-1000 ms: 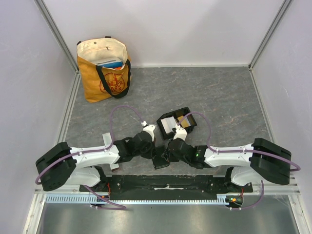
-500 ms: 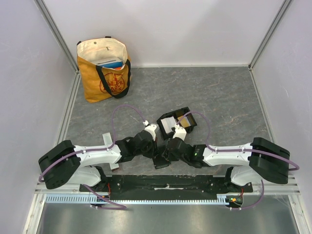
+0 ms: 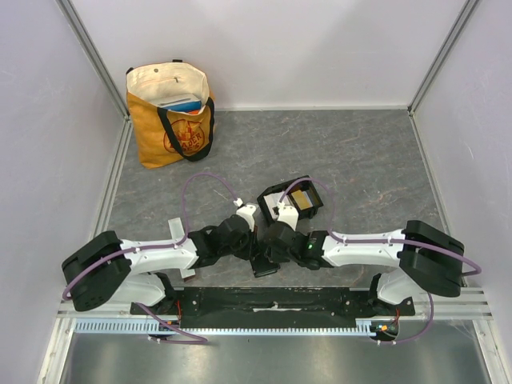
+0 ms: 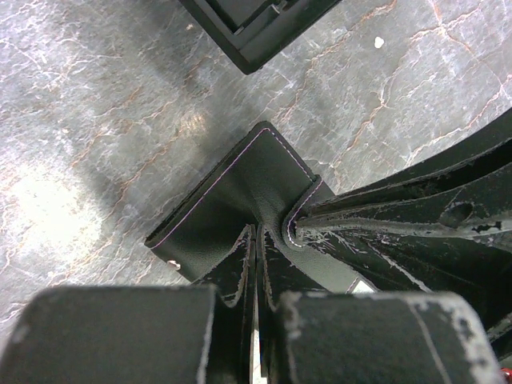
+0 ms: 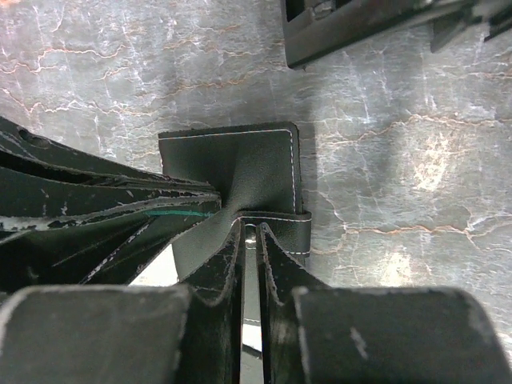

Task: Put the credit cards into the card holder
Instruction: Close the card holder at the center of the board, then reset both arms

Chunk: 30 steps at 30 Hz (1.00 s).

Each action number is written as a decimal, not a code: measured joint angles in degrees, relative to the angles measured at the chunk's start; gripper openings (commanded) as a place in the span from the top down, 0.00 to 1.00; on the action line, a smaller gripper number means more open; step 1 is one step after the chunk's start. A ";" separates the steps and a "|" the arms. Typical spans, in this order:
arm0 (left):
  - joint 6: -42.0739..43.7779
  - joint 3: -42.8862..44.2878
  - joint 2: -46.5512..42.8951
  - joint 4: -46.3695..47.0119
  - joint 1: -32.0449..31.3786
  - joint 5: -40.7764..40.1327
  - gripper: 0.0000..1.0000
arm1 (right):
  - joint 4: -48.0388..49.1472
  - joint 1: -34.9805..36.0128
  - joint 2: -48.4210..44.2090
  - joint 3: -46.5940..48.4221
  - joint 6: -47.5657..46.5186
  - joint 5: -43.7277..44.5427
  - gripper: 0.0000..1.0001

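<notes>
The black card holder (image 3: 294, 189) lies on the grey table just beyond both grippers. An orange-gold credit card (image 3: 302, 198) lies in its right compartment, and a pale card (image 3: 274, 199) shows in its left one. The holder's corner shows at the top of the left wrist view (image 4: 256, 32) and the right wrist view (image 5: 352, 36). A flat black folding wallet (image 3: 263, 268) lies between the grippers. My left gripper (image 4: 258, 240) is shut on one wallet flap. My right gripper (image 5: 250, 232) is shut at the wallet's strap.
An orange tote bag (image 3: 172, 116) with items inside stands at the far left corner. A small white bracket (image 3: 178, 232) sits by the left arm. Walls enclose the table on three sides.
My right gripper has stayed in place and closed on the wallet. The orange-gold card stays in the holder. The left gripper has barely moved.
</notes>
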 measured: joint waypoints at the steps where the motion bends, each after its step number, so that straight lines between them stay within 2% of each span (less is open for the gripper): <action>1: 0.00 -0.02 -0.04 0.02 0.00 -0.02 0.98 | -0.59 0.00 0.59 0.59 -0.37 -0.09 0.88; 8: -0.02 -0.42 -0.55 0.00 0.07 -0.44 0.98 | -3.61 0.48 3.23 3.50 -1.64 0.26 0.88; 11: -0.04 -0.68 -0.90 0.00 0.07 -0.55 0.96 | -4.42 0.94 3.67 4.26 -2.03 1.14 0.81; 13: -0.07 -0.90 -1.31 0.00 0.04 -0.70 0.86 | -4.50 1.22 3.04 4.46 -2.36 1.75 0.71; 16: -0.37 -1.29 -2.64 -0.50 -0.04 -0.66 0.51 | -4.90 1.42 2.19 4.50 -4.11 2.91 0.52; 17: -0.85 -1.33 -3.58 -1.11 -0.11 -0.70 0.43 | -5.57 1.51 1.66 4.50 -4.66 3.41 0.44; 20: -0.96 -1.36 -6.75 -3.67 -0.15 -1.90 0.15 | -8.52 1.49 -2.47 4.22 -7.21 6.19 0.32; 23: -1.60 -1.38 -12.13 -6.36 -0.13 -3.78 0.14 | -9.27 1.03 -10.36 3.56 -8.83 8.85 0.22; 27: -1.75 -0.87 -19.52 -9.92 0.02 -7.87 0.12 | -9.57 0.04 -21.68 1.49 -9.57 12.13 0.14; 30: -1.68 1.03 -21.57 -13.16 1.55 -9.94 0.12 | -11.78 -2.64 -30.69 -0.90 -9.57 15.58 0.09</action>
